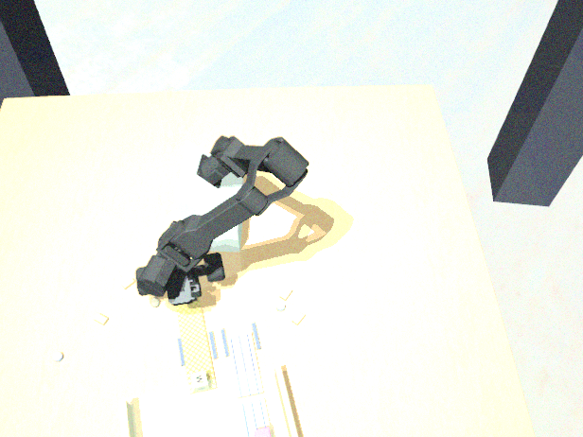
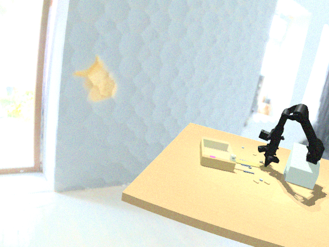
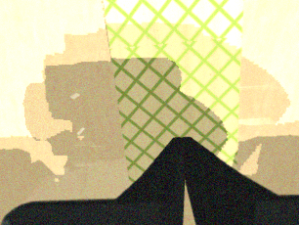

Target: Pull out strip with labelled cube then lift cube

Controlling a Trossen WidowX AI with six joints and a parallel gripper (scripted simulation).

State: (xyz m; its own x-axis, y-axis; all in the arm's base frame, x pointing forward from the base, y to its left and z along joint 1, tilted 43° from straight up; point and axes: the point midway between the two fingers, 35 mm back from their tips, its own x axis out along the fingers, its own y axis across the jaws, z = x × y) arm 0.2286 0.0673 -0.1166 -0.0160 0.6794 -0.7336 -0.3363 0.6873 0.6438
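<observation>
The yellow crosshatched strip (image 1: pixel 193 338) (image 2: pixel 249 162) (image 3: pixel 215 64) lies flat on the table and shows no break in its visible part. The white labelled cube (image 1: pixel 199 379) (image 2: pixel 233 157) sits on its far end, letter up, by the near wall of the tray. My gripper (image 2: pixel 266 165) (image 3: pixel 182 145) is shut, with nothing seen between its fingertips, which are low over or on the strip's near part. Contact cannot be told for sure. The blue-striped strip (image 1: pixel 244 361) lies beside it, with a crosswise line partway along. The yellow strip's near end is hidden under the gripper.
Blue rails (image 1: pixel 181 352) (image 1: pixel 213 345) (image 1: pixel 256 336) flank the strips. The tray (image 2: pixel 217 164) stands beyond, with a pink piece (image 1: pixel 262 432) (image 2: pixel 212 156). Small chips (image 1: pixel 286 294) (image 1: pixel 101 319) and a ball (image 1: pixel 58 356) lie at the sides. A pale block (image 2: pixel 299 172) stands under the arm.
</observation>
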